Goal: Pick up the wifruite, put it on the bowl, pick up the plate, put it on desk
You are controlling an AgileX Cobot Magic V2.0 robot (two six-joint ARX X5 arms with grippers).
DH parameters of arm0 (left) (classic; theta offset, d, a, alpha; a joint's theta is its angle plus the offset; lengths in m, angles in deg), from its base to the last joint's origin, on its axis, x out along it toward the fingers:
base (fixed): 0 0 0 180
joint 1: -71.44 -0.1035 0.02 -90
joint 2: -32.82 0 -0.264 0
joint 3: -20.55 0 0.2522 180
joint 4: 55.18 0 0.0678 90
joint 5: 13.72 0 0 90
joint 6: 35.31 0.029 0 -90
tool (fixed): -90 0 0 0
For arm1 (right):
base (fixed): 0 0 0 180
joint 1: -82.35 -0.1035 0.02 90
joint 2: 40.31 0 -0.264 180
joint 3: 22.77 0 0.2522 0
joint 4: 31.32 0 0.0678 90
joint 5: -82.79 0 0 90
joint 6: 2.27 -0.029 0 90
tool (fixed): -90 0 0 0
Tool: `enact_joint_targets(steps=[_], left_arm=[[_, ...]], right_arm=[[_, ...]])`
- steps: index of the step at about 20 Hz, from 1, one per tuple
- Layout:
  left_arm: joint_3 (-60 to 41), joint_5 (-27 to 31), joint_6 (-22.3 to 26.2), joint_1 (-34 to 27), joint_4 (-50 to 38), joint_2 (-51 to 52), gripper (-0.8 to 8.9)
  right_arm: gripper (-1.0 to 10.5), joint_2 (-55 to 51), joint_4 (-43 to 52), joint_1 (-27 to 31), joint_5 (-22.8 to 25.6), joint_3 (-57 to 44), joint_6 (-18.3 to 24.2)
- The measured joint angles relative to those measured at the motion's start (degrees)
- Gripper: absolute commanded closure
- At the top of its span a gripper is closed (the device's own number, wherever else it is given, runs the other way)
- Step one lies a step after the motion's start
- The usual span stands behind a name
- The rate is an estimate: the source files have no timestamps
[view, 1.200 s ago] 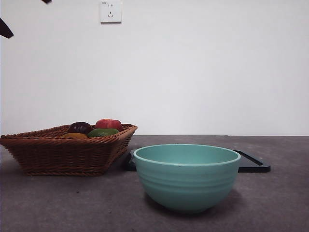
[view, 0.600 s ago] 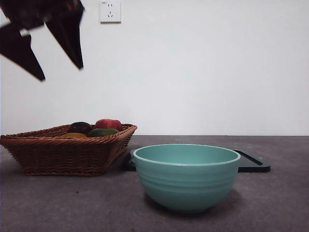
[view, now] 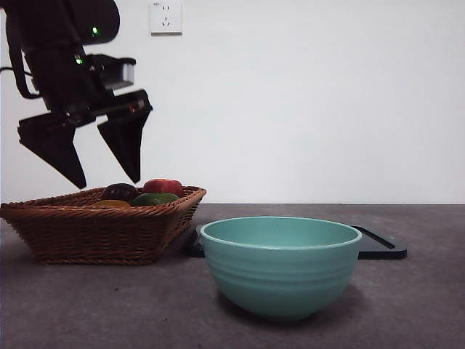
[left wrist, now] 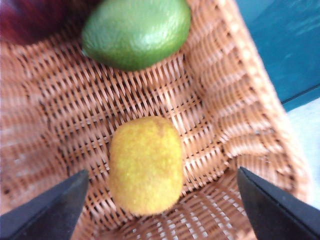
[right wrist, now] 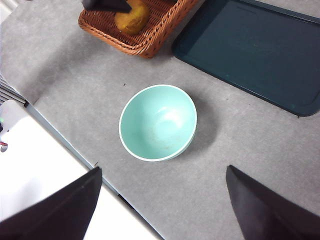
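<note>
The wifruite (left wrist: 146, 164), a golden-brown oval fruit, lies on the wicker floor of the basket (view: 94, 229) near a corner. My left gripper (view: 107, 182) hangs open just above the basket, and in the left wrist view its jaws stand on either side of the wifruite without touching it. The teal bowl (view: 280, 265) stands empty on the desk (view: 407, 305) to the right of the basket. Behind the bowl lies the plate (right wrist: 250, 50), a flat dark teal rectangular tray. My right gripper (right wrist: 163, 170) is open, high above the bowl (right wrist: 158, 122).
The basket also holds a green fruit (left wrist: 136, 32), a dark purple fruit (view: 120, 192) and a red apple (view: 164, 187). A white wall with a socket (view: 166, 17) stands behind. The right wrist view shows the desk's edge (right wrist: 65, 142) near the bowl.
My left arm has come down from the top left corner to just above the basket, jaws open. Bowl, basket and plate have not moved.
</note>
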Motion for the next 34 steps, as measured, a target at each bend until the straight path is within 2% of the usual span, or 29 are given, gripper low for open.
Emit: enact_joint_targets(steps=[9, 12, 19, 21, 23, 30, 34], left_arm=[[0.00, 1.75, 0.76, 0.00, -1.64, -5.53, 3.51], [0.00, 1.75, 0.90, 0.00, -2.75, -5.55, 4.11], [0.00, 1.77, 0.90, 0.00, -2.80, -7.23, 4.20], [0.00, 1.77, 0.90, 0.00, -2.86, -7.26, 5.23], [0.00, 1.77, 0.90, 0.00, -2.69, -7.26, 5.75], [0.00, 1.77, 0.87, 0.00, -2.60, -6.91, 5.74], [0.00, 1.36, 0.87, 0.31, -1.86, 0.09, 5.74]], right_arm=[[5.5, 0.00, 0.00, 0.00, 0.02, 0.00, 0.00], [5.5, 0.00, 0.00, 0.00, 0.02, 0.00, 0.00], [5.5, 0.00, 0.00, 0.00, 0.02, 0.00, 0.00], [5.5, 0.00, 0.00, 0.00, 0.02, 0.00, 0.00], [5.5, 0.00, 0.00, 0.00, 0.00, 0.00, 0.00], [5.5, 0.00, 0.00, 0.02, 0.00, 0.00, 0.00], [5.5, 0.00, 0.00, 0.00, 0.02, 0.00, 0.00]])
